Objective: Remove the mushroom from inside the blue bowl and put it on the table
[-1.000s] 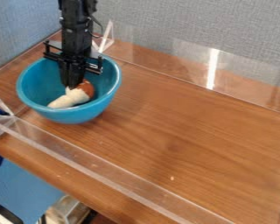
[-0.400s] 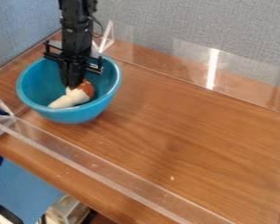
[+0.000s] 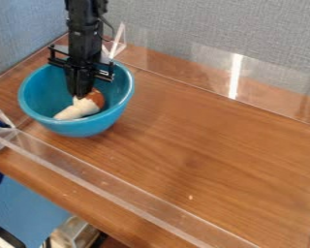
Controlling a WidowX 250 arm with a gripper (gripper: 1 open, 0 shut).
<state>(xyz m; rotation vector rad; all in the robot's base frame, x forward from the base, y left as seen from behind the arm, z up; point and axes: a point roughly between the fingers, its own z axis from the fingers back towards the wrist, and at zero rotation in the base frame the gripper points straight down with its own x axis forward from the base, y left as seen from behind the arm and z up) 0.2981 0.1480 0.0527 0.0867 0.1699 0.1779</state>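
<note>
On the reddish-brown, polished wood-grain tabletop point(image 3: 209, 126), low clear acrylic walls point(image 3: 80, 174) run along the near edge and the far side, catching pale streaks of light. Behind the far wall stands a grey-blue fabric panel point(image 3: 223, 29) that fills the background; beyond the near edge a strip of lighter floor or clutter shows, too blurred to name. The blue bowl point(image 3: 42, 97), glossy and deep, sits at the left end of the tabletop, near the corner where the acrylic walls meet. Inside it lies the mushroom point(image 3: 80, 105), tipped on its side with the cream stem pointing toward the lower left and the reddish-brown cap toward the right, resting against the bowl's inner floor. The black arm comes down from the top of the view into the bowl, and its pincer point(image 3: 81, 94) points nearly straight down with the jaws drawn together just at the mushroom's upper end; whether they actually pinch it cannot be made out at this size. The rest of the wood surface shows only grain and reflections
</note>
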